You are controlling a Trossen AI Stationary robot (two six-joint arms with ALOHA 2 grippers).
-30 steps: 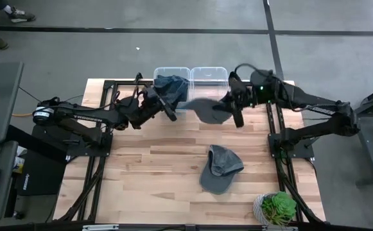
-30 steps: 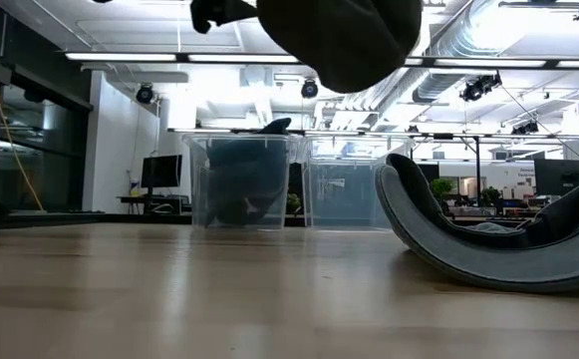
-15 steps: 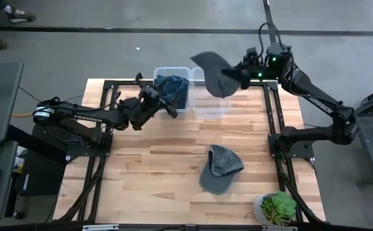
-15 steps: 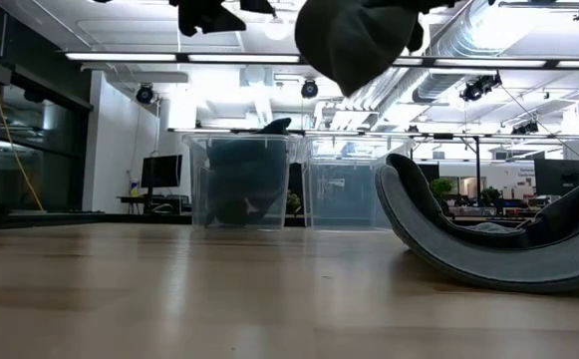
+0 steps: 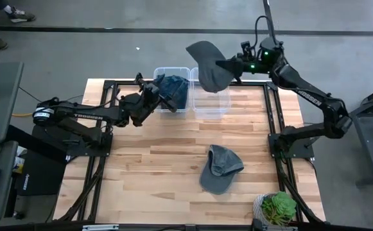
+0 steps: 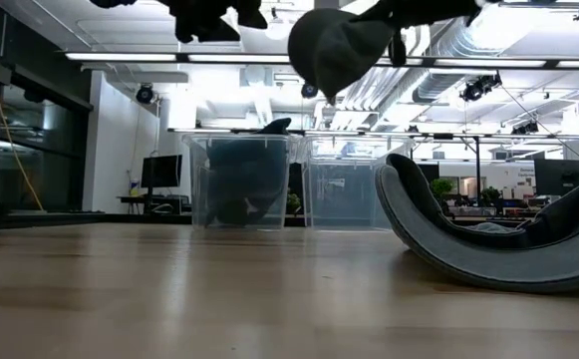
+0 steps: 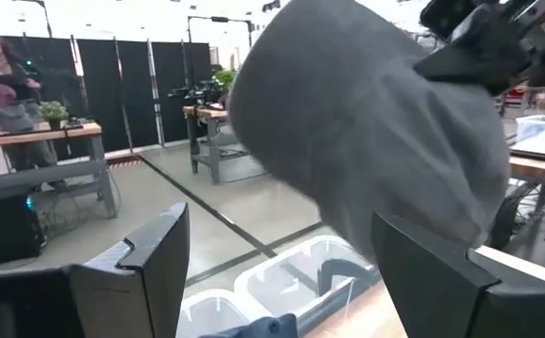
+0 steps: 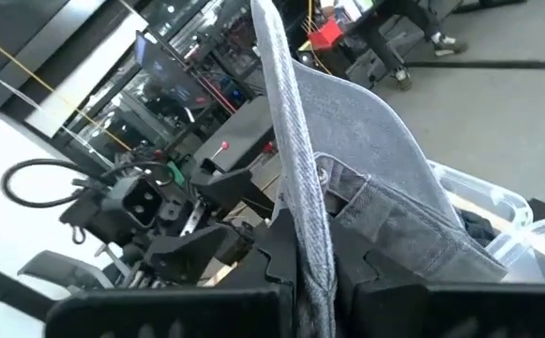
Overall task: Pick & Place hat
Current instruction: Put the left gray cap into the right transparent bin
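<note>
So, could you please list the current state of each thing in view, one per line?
Right gripper: shut on the grey hat, raised above the bins.
Grey hat: held in the air, hanging over the right bin.
Left gripper: fingers open, empty, beside the left bin.
Left bin: holds a dark blue hat.
Right bin: looks empty.
Second grey hat: lying on the table.

Two bins sit side by side at the desk's (image 5: 141, 160) 12 o'clock edge: the left bin (image 5: 171, 96) holds a hat (image 5: 172, 85), the right bin (image 5: 210, 101) stands just beside it. Above the right bin hangs a second hat (image 5: 208, 65) clamped in the right end effector (image 5: 232, 63). The left end effector (image 5: 165, 102) is at the left bin's 9 o'clock side. A third hat (image 5: 219, 168) lies at 5 o'clock, a plant (image 5: 277, 208) at the corner beyond
</note>
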